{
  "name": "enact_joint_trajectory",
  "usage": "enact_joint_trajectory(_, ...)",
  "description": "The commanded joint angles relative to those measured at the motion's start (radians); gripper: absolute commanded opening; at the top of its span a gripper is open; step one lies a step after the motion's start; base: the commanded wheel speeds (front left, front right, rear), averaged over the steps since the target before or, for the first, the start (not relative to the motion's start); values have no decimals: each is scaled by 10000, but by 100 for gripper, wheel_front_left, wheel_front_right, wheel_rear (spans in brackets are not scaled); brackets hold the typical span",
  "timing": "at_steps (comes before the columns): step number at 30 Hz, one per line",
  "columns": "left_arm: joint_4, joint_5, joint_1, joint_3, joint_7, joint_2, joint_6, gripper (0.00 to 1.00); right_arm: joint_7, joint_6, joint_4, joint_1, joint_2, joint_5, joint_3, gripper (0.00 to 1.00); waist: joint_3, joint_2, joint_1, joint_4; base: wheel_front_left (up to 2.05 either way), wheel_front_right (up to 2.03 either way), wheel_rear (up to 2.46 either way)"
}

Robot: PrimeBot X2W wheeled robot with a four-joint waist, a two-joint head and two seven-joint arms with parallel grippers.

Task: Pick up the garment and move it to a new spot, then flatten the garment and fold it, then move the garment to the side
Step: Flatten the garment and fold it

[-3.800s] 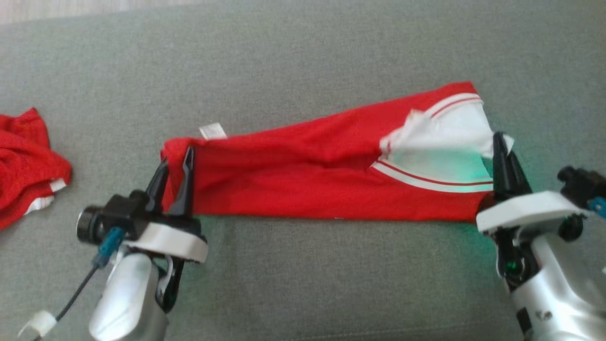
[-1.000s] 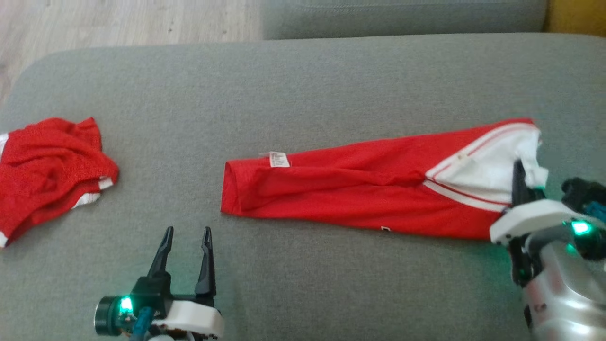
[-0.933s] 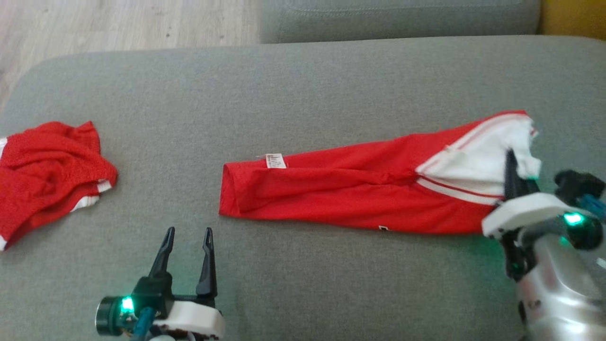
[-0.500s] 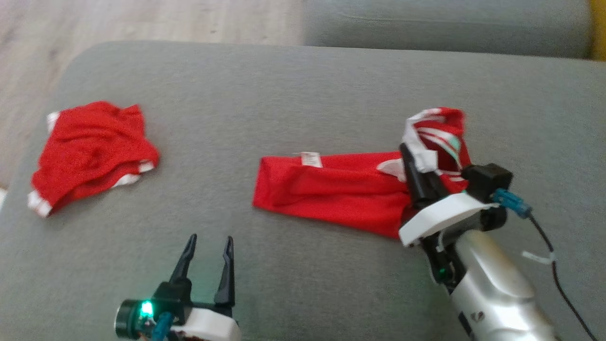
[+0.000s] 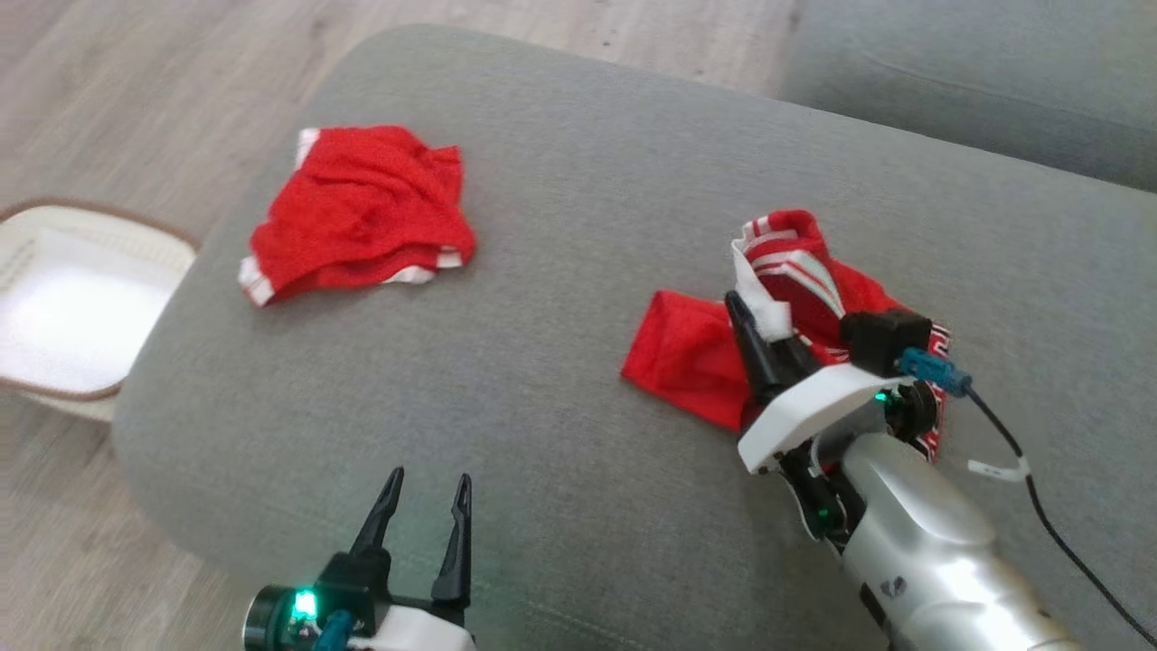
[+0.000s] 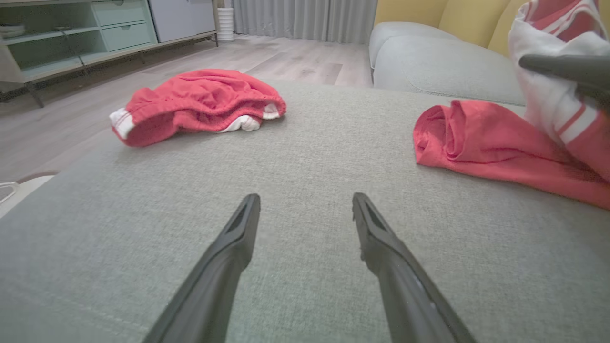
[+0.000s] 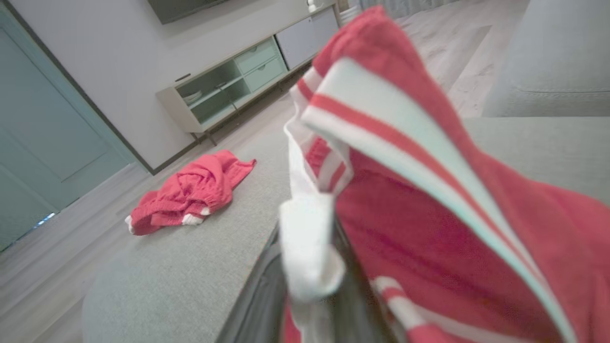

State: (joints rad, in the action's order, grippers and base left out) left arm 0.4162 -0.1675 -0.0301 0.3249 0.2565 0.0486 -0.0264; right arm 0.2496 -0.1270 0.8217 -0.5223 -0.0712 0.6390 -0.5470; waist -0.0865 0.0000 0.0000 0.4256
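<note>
— What is the head camera showing?
— The right gripper point(image 5: 748, 312) is pinching the white striped end of the garment point(image 5: 687, 357) and holding it up off the sofa seat point(image 5: 560, 181). The red remainder is lying bunched on the seat beneath it, right of centre. The left gripper point(image 5: 429, 477) is hanging near the seat's front edge with its jaws spread, grasping nothing, well apart from the garment. Another red cloth point(image 5: 362, 212) is lying crumpled toward the seat's left end, and a basket point(image 5: 54, 316) is sitting on the floor beside that end.
— And the left wrist camera?
— The spread fingers point(image 6: 228, 247) are pointing across bare grey seat. The garment point(image 6: 476, 143) is lying ahead to the right, its striped end rising to a dark finger at the upper right. The red cloth point(image 6: 200, 102) is lying ahead to the left.
— The right wrist camera?
— Striped fabric is draping over the fingers and a white fold point(image 7: 310, 247) is sitting between them, so the jaws are clenching on the garment.
</note>
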Motion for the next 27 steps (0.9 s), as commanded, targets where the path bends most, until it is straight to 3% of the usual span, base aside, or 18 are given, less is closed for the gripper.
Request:
enact_joint_trajectory(1,-223,-21,-125,-246,53,16,-57,100,114,-37,-249,-400,207,216,-333,100,6,0,0,244,0,0,0)
enact_joint_trajectory(8,-347,-92,-240,-393,53,16,-211,100,119,-37,-938,-442,208,59,-223,100,5,0,0,-218,0,0,0)
enact_joint_trajectory(21,-681,82,-743,-778,53,16,-411,100,121,-37,-3195,1443,209,-3367,3899,100,177,0,0,-2315,0,0,0)
enact_joint_trajectory(27,-710,252,-609,-1245,53,16,-553,100,121,-37,-3611,2436,209,-4143,4664,100,360,0,0,-3111,0,0,0)
